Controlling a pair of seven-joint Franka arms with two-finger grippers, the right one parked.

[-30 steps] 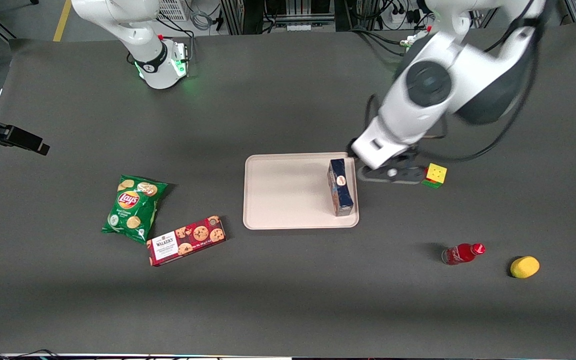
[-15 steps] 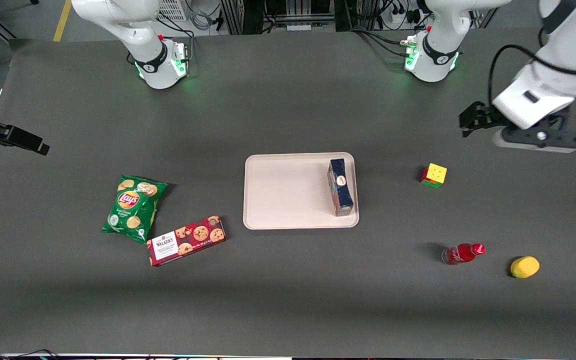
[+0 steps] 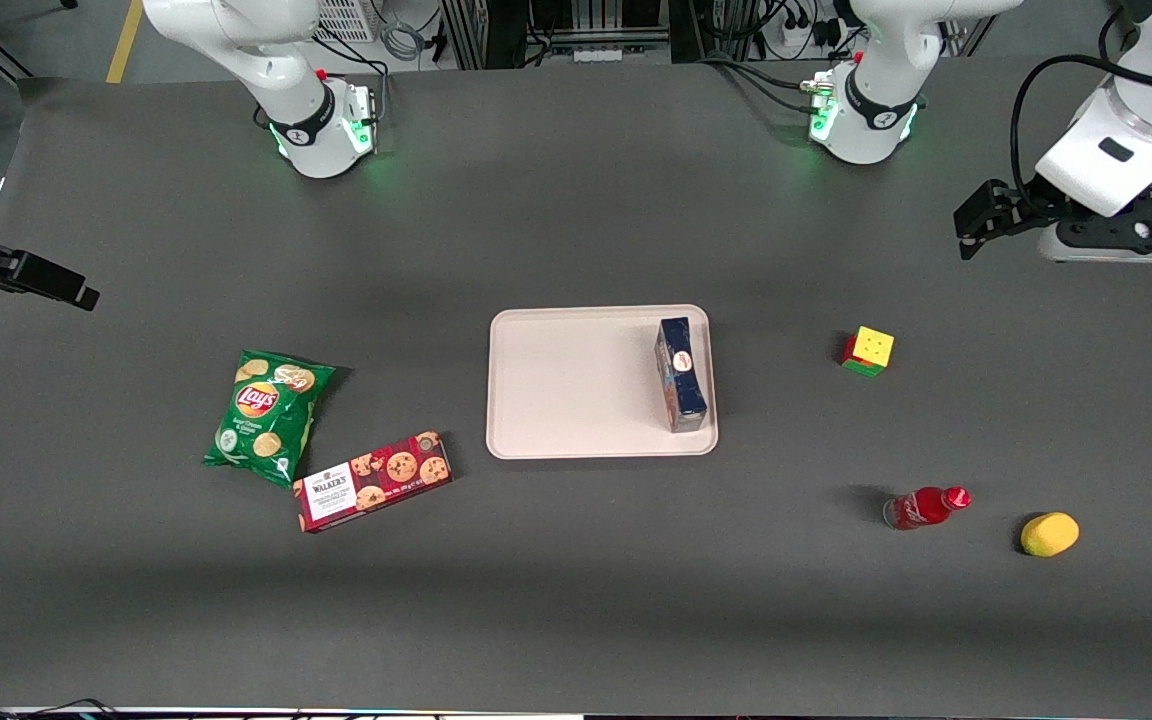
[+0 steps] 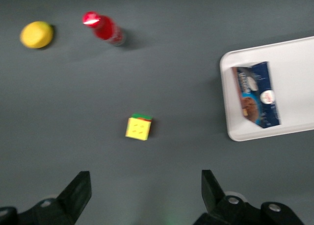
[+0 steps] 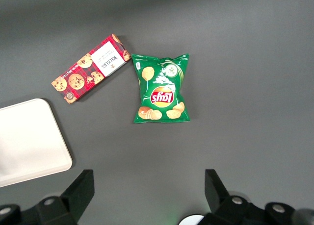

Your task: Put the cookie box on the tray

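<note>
In the front view, the cookie box [image 3: 681, 374] stands on the tray [image 3: 576, 385], close to the tray's edge at the working arm's end. It is narrow and rests on a long thin side, with the white oval logo facing up. I judge it to be light and stiff, made of thin cardboard, with a smooth printed skin that can slip a little. It is tall for its narrow base, so a push from the side could tip it. The best place to hold it would be across the two broad faces, near the middle of its length, and with gentle force, because cardboard dents and the cookies inside can break. As the box lies fully inside the rim, the placing looks done. The tool [image 3: 976, 222] is high above the surface, well apart from the tray, at the working arm's end. It carries nothing. A colored cube [image 3: 868, 351] sits between the tray and that end; a red bottle [image 3: 924, 506] and a yellow lemon [image 3: 1049, 534] lie nearer to the camera.

In the left wrist view, the two fingers [image 4: 78, 190] of the tool are spread wide apart, with only bare surface between them. They touch nothing. The box, tray, cube, bottle and lemon all lie far below.

In the right wrist view, only a corner of the tray [image 5: 29, 137] shows, beside a red cookie box [image 5: 91, 68] and a green chips bag [image 5: 161, 87]. The blue box does not appear here.
</note>
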